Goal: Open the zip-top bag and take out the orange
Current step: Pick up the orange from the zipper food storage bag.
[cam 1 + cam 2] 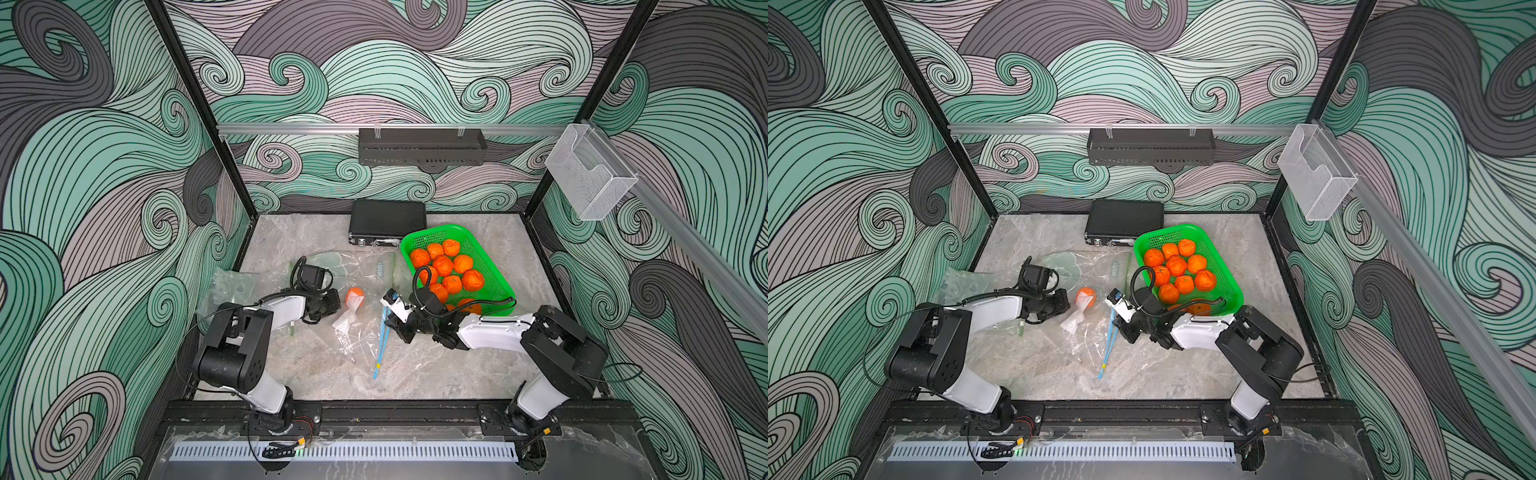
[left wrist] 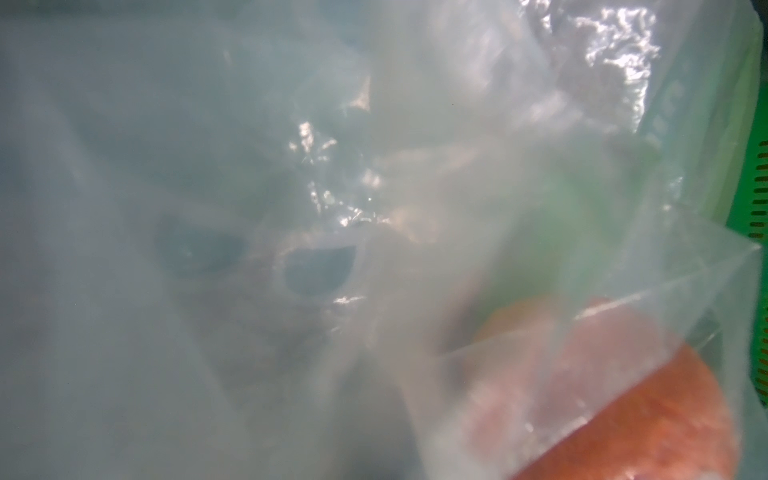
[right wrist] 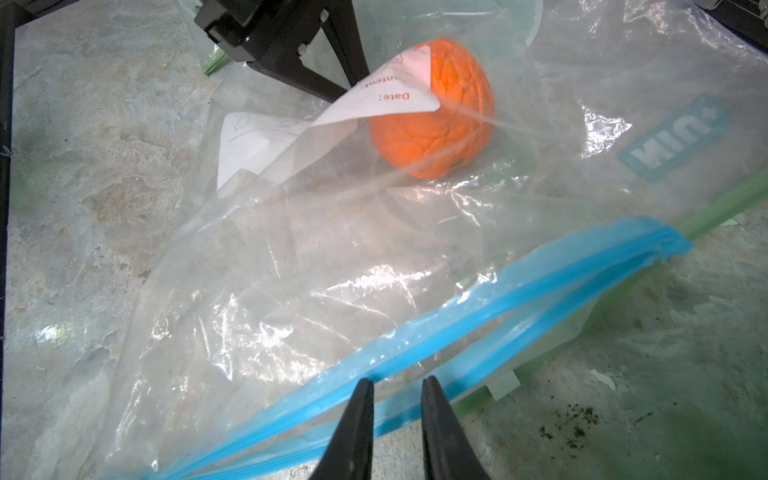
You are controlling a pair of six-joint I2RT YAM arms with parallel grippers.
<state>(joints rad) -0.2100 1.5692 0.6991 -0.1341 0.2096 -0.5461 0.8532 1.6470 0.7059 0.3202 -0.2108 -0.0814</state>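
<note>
On the surface [image 1: 415, 374] lay a limp, likely slippery zip-top bag [image 3: 257, 266]. The left gripper [image 1: 336, 302] pinched it beside the orange [image 3: 440, 112]. The right gripper [image 3: 397, 384], slightly open, straddled the probably stiffer blue zip strip [image 3: 519, 282].

Bare table [image 1: 436, 374] at the near edge lies open — green basket [image 1: 494, 274] blocks the right, black case [image 1: 386, 220] the back.

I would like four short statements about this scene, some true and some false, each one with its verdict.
1. The round orange lies inside the clear zip-top plastic bag. True.
2. The green plastic mesh basket is empty. False: it holds many oranges.
3. The right gripper has its jaws apart at the bag's blue zip strip. True.
4. The black rectangular case lies on top of the bag. False: it lies beyond the bag, next to the basket's far end.
</note>
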